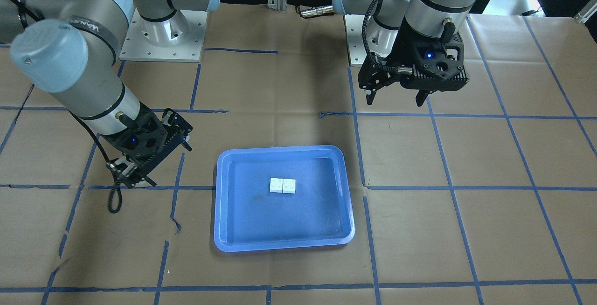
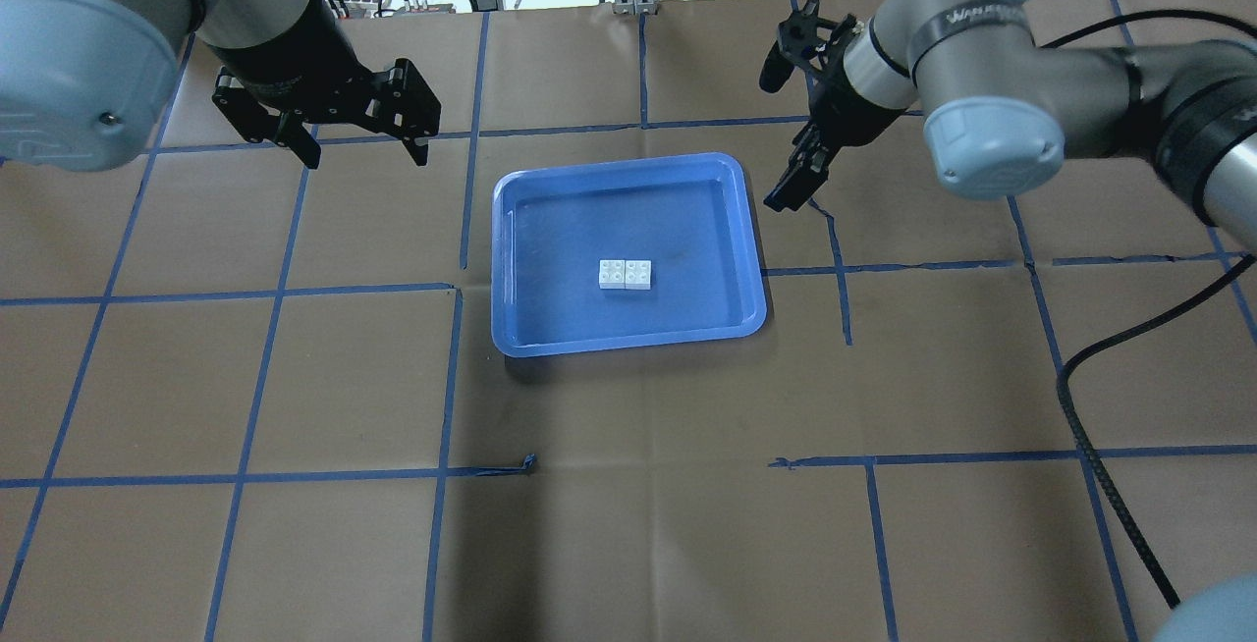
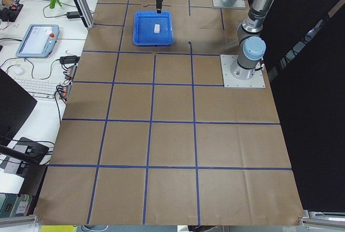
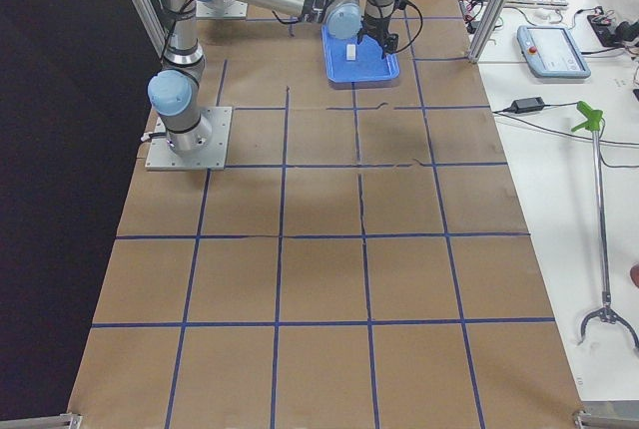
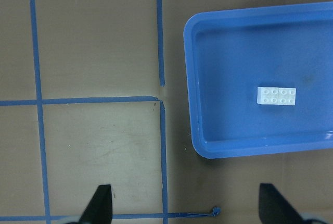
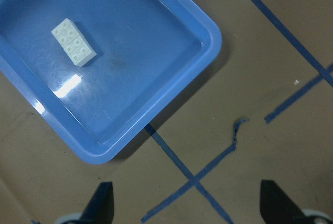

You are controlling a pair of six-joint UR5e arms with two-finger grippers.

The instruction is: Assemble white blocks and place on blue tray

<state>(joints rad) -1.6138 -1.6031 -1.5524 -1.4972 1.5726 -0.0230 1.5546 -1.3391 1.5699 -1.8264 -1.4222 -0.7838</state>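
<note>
Brown paper tabletop, gridded with blue tape lines. Between the two grippers, flat on the paper, a large rectangular blue plastic tray with rounded corners and a raised rim. Near its middle, two small white square plastic bricks, studs up, set side by side and touching, forming one oblong on the tray floor. On one side of the tray, the left gripper: hangs above bare paper, points straight down, fingers spread wide, grips nothing. Bricks well apart from it, ahead and to the right in its wrist view. On the other side, the right gripper: hovers tilted just beside the tray's far corner, outside the rim, fingertips likewise far apart, empty. Bricks well apart from it too, ahead and to the left in its wrist view.
</note>
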